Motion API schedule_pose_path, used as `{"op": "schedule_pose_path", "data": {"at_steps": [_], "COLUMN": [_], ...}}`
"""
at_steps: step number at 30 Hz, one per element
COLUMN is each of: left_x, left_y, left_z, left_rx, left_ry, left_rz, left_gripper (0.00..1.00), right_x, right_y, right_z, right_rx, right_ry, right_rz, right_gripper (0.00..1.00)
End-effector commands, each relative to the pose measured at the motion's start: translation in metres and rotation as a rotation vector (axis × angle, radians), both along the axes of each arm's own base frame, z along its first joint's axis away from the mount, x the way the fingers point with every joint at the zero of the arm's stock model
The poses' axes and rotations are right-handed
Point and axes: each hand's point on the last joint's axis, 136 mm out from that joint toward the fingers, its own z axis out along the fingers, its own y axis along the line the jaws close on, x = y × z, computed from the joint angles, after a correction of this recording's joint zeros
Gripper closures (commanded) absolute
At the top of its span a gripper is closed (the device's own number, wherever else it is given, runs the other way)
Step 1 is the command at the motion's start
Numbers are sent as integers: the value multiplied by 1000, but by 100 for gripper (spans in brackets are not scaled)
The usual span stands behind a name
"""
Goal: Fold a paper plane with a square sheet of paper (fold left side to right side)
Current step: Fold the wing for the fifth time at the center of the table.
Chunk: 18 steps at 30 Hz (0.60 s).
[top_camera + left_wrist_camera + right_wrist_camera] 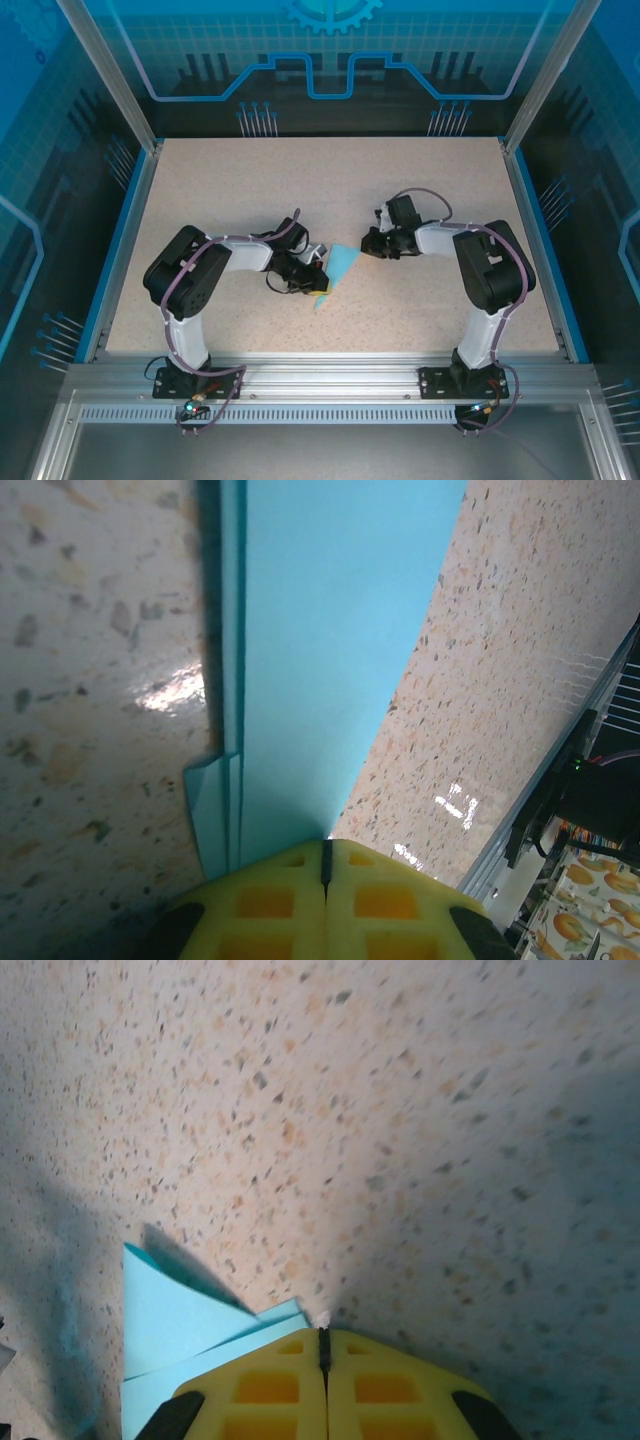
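A speckled beige counter (330, 190) takes up the middle, glossy enough to throw back bright glints of light. A blue rim (121, 240) runs along its left, right and far sides. At the near edge lies an aluminium rail (330, 375), with a slotted strip (300, 412) just below it. Slanted metal posts (105, 75) rise at the far corners. The back panel carries a blue gear (332, 12) and line graphic. Off the counter's edge, the left wrist view shows an orange-fruit print (590, 900).

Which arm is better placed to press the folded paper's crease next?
Left, probably: the left gripper, shut, sits at the end of the folded paper, its layered edge running straight ahead. The right gripper is at a corner.
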Motion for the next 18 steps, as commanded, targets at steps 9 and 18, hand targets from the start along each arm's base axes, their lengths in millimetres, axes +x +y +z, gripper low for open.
{"op": "schedule_pose_path", "data": {"at_steps": [9, 18], "left_x": [-33, -32], "left_y": [26, 26], "left_z": [-32, -31], "left_rx": [168, 169], "left_ry": [89, 80], "left_rz": [-7, -3], "left_gripper": [100, 100], "right_x": [23, -37], "right_y": [-30, 38], "right_z": [41, 60], "right_rx": [-45, 104], "right_ry": [-96, -72], "right_rz": [-48, 43], "right_gripper": [94, 94]}}
